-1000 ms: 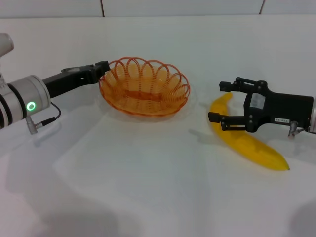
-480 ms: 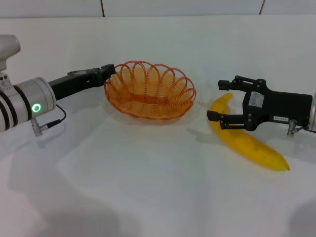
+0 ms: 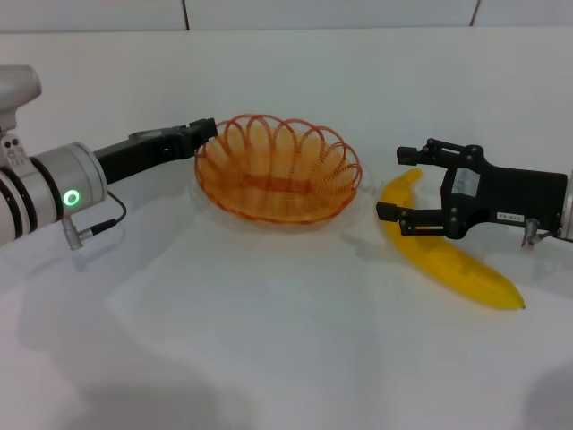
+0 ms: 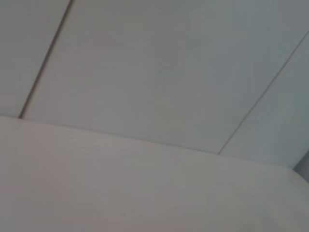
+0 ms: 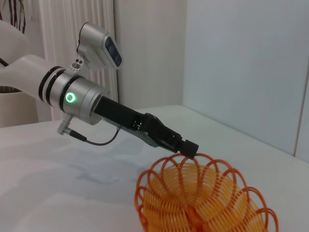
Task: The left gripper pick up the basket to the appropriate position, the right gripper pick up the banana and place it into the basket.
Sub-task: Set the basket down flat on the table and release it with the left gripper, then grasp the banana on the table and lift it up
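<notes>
1. at nine o'clock in the head view the left arm reaches in from the edge, a white-grey cylinder with a green light (image 3: 70, 197) on it and a thin cable hanging below.
2. the left gripper (image 3: 204, 131) ends that arm's black forearm at about ten o'clock of centre, its tip on the far-left rim of the basket; from the right wrist view the same gripper (image 5: 187, 147) meets the looped rim at the top of the basket, closed on one of the loops.
3. the basket (image 3: 278, 167) sits at twelve o'clock of centre, orange and woven, with a scalloped rim and nothing inside; the right wrist view shows it too (image 5: 207, 193), with the green light (image 5: 70, 98) of the left arm farther back.
4. the white table (image 3: 269, 322) carries everything, and a white tiled wall (image 3: 331, 12) runs along the top edge.
5. the banana (image 3: 444, 257) lies flat on the table at three o'clock, just right of the basket, one pointed end aimed toward the wall and the other toward five o'clock.
6. the right gripper (image 3: 398, 184) hangs above the banana's upper half, fingers spread wide, one over the fruit and the other beyond its upper end, gripping nothing; a small white label (image 3: 509, 216) shows on its black body.
7. the left wrist view shows only pale wall and table.
</notes>
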